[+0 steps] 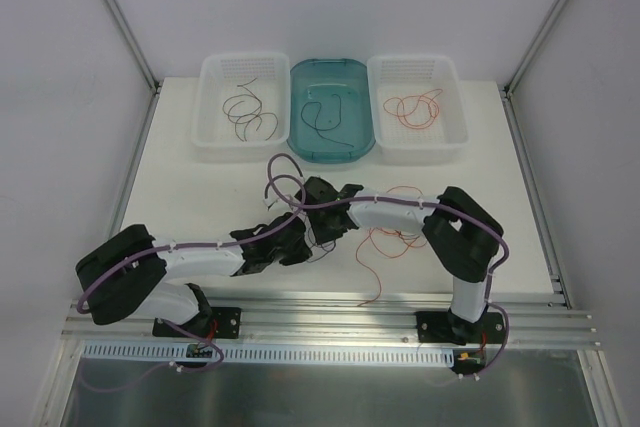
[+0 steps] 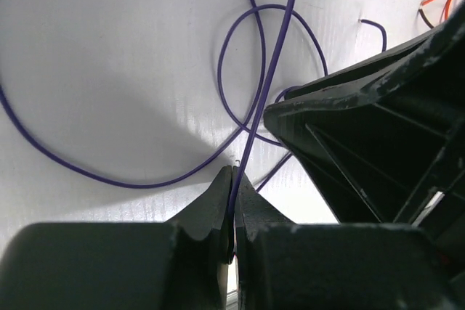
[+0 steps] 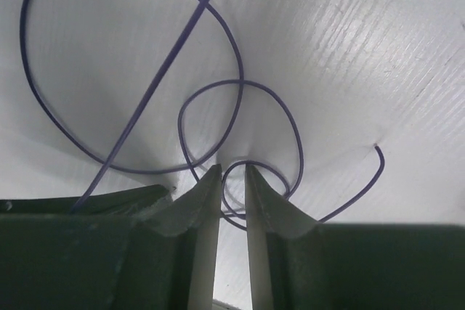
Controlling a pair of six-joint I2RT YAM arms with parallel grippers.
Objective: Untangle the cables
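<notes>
Left end effector [image 2: 232, 179] is clamped tight on the blue-purple cable [image 2: 269, 70]. The strand runs out toward 12 o'clock and curls in loops on the white surface [image 2: 109, 70]. Right end effector [image 3: 232, 173] is narrow, jaws not meeting. A small loop of the same cable lies in the gap, not visibly pinched. Both sit mid-surface, tips close together, with loose red-orange cables [image 1: 390, 237] just at 3 o'clock of them. Step in hand looks like taking a second grip, then drawing this strand free. To do it well, the right should catch one strand and not the doubled loop. The left should hold firm as anchor. The pull should go slow and low, toward 9 and 3 o'clock, so loops open rather than cinch, watching for red-orange drag. In the top view the arms cover the pinch spot. The thin cable barely shows there and is easy to confuse with the thick purple hose [image 1: 270, 182] at 11 o'clock. Wrist views cut the cable off at the 12 o'clock edge. Which strand lies on top at the crossings is unclear. Can't tell if it snags the red-orange ones.
</notes>
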